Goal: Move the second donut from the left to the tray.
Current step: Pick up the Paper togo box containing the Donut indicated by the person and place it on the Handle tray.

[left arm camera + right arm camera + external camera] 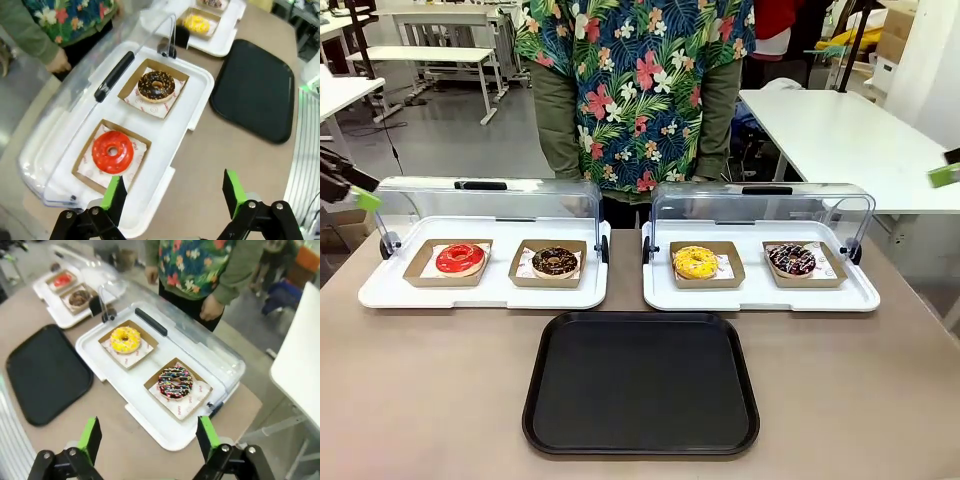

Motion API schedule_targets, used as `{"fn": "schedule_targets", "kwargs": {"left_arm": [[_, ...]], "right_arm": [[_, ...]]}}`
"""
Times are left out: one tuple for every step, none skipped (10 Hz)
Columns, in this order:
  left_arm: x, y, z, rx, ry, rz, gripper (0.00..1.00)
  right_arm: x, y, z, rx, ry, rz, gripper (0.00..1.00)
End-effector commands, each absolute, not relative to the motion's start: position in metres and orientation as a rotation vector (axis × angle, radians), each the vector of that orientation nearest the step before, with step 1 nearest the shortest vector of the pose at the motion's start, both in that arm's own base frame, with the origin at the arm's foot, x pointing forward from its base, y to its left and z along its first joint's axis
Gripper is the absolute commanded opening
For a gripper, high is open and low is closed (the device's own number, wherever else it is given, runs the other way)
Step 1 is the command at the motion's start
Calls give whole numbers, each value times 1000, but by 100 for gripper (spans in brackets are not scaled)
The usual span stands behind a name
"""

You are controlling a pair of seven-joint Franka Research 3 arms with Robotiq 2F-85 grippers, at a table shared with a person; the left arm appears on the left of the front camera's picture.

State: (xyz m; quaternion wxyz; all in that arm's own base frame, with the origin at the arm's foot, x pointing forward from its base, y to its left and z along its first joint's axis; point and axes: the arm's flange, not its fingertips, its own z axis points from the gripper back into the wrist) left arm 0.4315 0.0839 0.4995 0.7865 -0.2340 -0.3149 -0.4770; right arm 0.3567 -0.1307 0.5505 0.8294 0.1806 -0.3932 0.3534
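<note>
Well, the chocolate-brown ring donut with light speckles [555, 261] lies flat with its hole facing up. It is round, so it points no special way. It sits in a small square brown cardboard holder [548, 283], second from the left, on the left white tray [480, 297]. A red-glazed donut [460, 258] sits just beside it. The clear lid [520, 205] is tipped up at the back.

The other white tray [760, 298] holds a yellow donut [695, 262] and a dark sprinkled donut [792, 260]. The big flat black tray [640, 390] lies on the brown counter [420, 400], near both white trays. A person in a flowery shirt [640, 90] stands behind.

The left jaws, with green pads [112, 192], hang above the left tray's edge by the red donut, wide apart and empty. The right jaws, also with green pads [91, 437], hang out to the right of the other white tray, wide apart and empty too.
</note>
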Motion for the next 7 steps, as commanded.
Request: {"fn": "schedule_targets", "kwargs": {"left_arm": [[455, 117, 487, -592, -739, -1072, 100], [456, 131, 482, -610, -787, -1087, 100], [457, 145, 480, -615, -830, -1086, 100], [462, 156, 475, -646, -885, -1090, 100], [457, 154, 471, -645, -914, -1091, 100], [451, 153, 469, -648, -939, -1087, 100], [445, 151, 469, -630, -967, -1090, 100]], "right_arm": [[363, -168, 539, 482, -905, 803, 100], [358, -187, 535, 501, -936, 806, 100], [352, -204, 531, 506, -973, 816, 100], [351, -211, 525, 511, -984, 823, 100], [352, -219, 519, 535, -999, 829, 100], [352, -223, 514, 549, -1008, 834, 100], [350, -228, 510, 563, -1025, 825, 100]]}}
